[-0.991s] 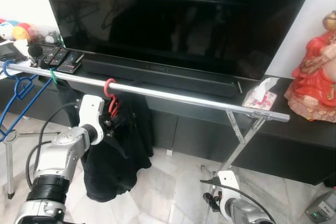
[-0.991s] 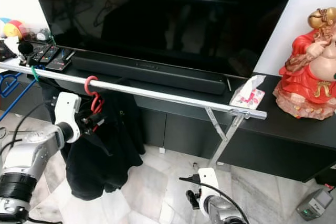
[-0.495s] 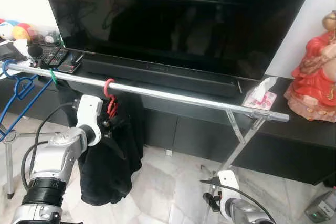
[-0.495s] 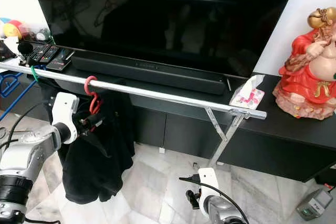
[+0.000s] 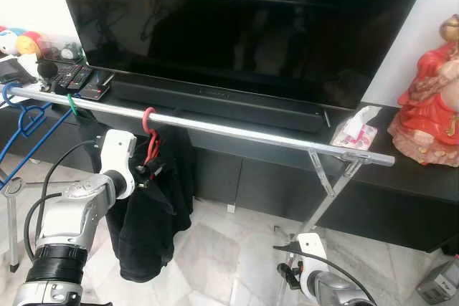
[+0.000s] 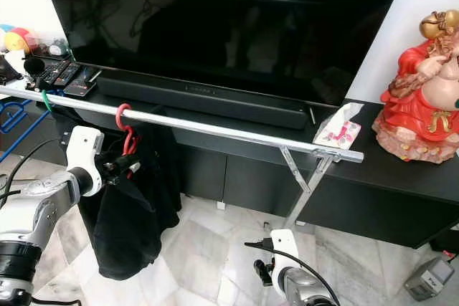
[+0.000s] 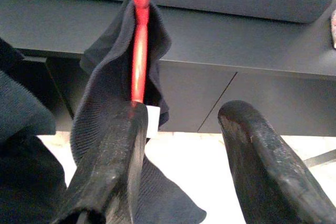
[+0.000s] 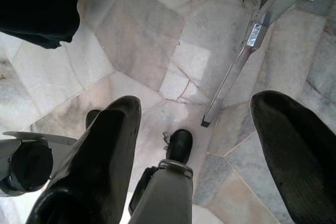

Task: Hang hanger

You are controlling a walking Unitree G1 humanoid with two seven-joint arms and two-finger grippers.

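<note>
- Red hanger (image 5: 149, 137) hooked over the silver rail (image 5: 237, 131), a black garment (image 5: 152, 213) draped from it and hanging down toward the marble floor (image 5: 215, 256).
- Left gripper (image 5: 147, 171) up just beneath the rail, right at the hanger's neck, among the garment's folds.
- Seen from the left wrist: fingers (image 7: 107, 166) spread apart, red hanger stem (image 7: 139, 40) running down to the tip of one finger, possibly touching it; hard to say, with dark cloth wrapped round that spot.
- Right gripper (image 8: 199, 145) hanging low over the floor beside the rack's leg (image 8: 247, 61), fingers spread wide, holding nothing.
- Blue hanger (image 5: 25, 123) at the rail's left end.
- Behind: big dark TV (image 5: 244, 19), soundbar (image 5: 215, 102), tissue pack (image 5: 355, 130), red figurine (image 5: 430, 98) on the black cabinet (image 5: 409, 191).
</note>
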